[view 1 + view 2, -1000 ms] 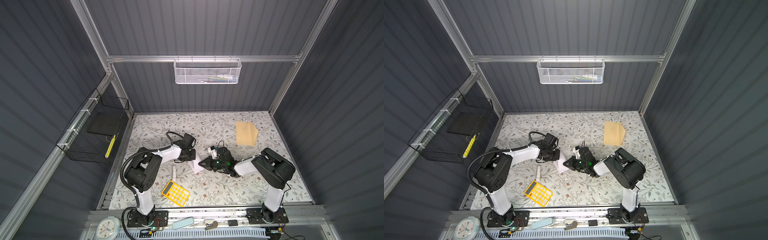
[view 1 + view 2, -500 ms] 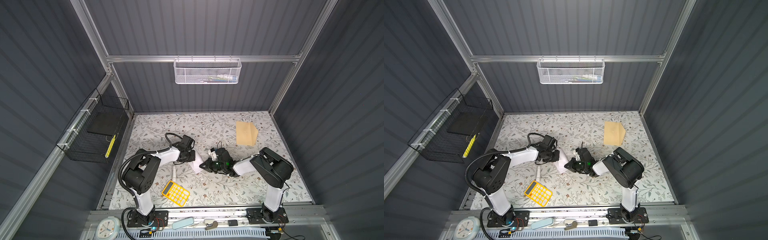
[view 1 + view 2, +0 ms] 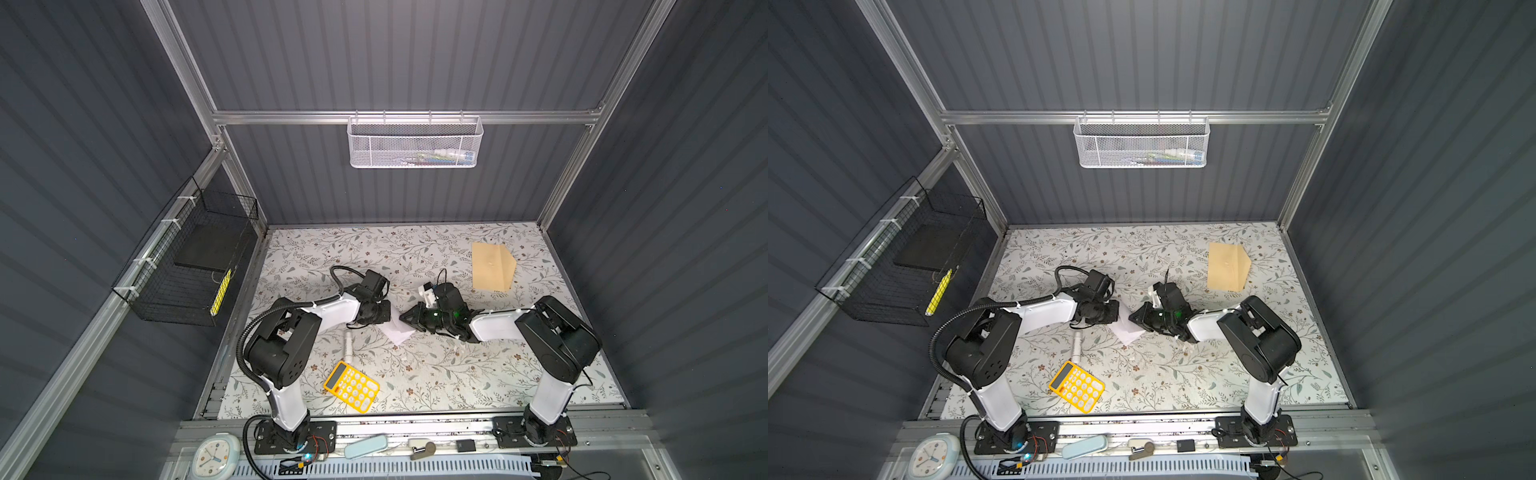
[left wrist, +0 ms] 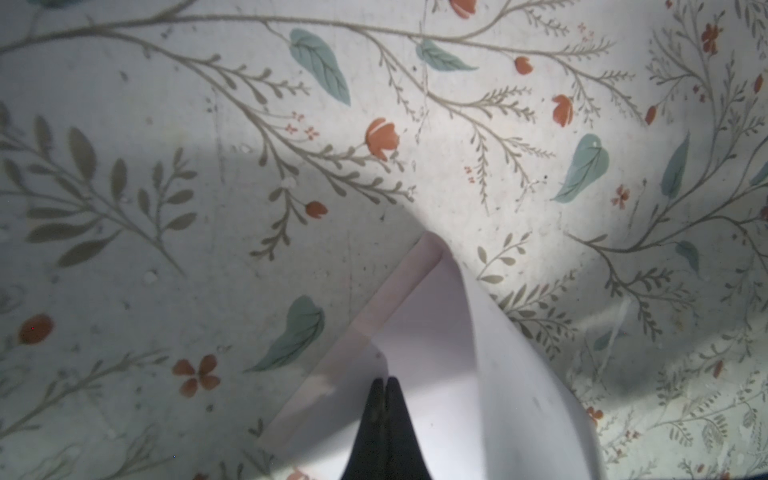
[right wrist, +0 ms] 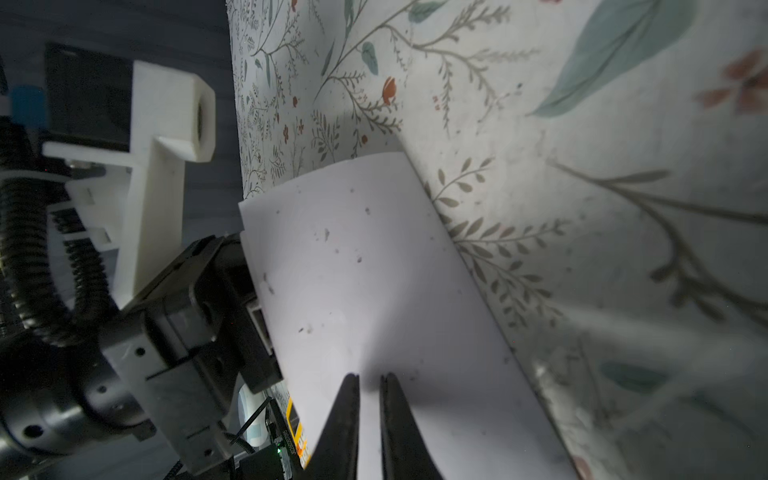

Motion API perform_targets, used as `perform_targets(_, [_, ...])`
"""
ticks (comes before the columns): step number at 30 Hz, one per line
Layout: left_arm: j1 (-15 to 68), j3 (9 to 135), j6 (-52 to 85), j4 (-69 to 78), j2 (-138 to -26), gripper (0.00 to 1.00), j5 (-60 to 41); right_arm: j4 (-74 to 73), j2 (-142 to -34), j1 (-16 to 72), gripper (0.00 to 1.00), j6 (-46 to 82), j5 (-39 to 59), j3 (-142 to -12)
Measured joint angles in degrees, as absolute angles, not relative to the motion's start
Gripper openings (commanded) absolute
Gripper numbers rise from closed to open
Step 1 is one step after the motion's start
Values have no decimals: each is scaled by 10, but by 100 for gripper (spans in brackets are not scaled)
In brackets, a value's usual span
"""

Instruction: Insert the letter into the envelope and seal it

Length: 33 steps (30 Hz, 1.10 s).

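Note:
The letter (image 3: 398, 331) (image 3: 1126, 329), a folded white sheet, sits mid-table between my two grippers. My left gripper (image 3: 388, 321) (image 3: 1116, 316) (image 4: 385, 380) is shut on one edge of it. In the left wrist view the letter (image 4: 436, 332) has one layer lying flat and another curling up. My right gripper (image 3: 405, 321) (image 3: 1134, 321) (image 5: 370, 376) meets the letter (image 5: 374, 270) from the opposite side, its jaws a narrow gap apart and nothing pinched. The tan envelope (image 3: 492, 266) (image 3: 1228, 266) lies flat at the back right, away from both grippers, its flap open.
A white glue stick (image 3: 348, 343) (image 3: 1076, 347) lies just in front of the left gripper. A yellow calculator (image 3: 351, 386) (image 3: 1076, 386) sits nearer the front edge. A black wire basket (image 3: 187, 266) hangs on the left wall, a white mesh basket (image 3: 415, 143) on the back wall.
My right gripper's jaws have parted slightly where they met the letter. The left gripper keeps its hold, and both arms have barely shifted.

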<state>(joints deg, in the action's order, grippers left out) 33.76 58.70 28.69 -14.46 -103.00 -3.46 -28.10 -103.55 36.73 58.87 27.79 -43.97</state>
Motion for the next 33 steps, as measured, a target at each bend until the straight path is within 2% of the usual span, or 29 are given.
perform_targets(13, [338,587,286,-145,-1030,2,-35,-246,-1084,341,13,574,305,-520])
perform_targets(33, [338,587,287,-141,-1031,1,-35,-253,-1106,365,10,578,332,-508])
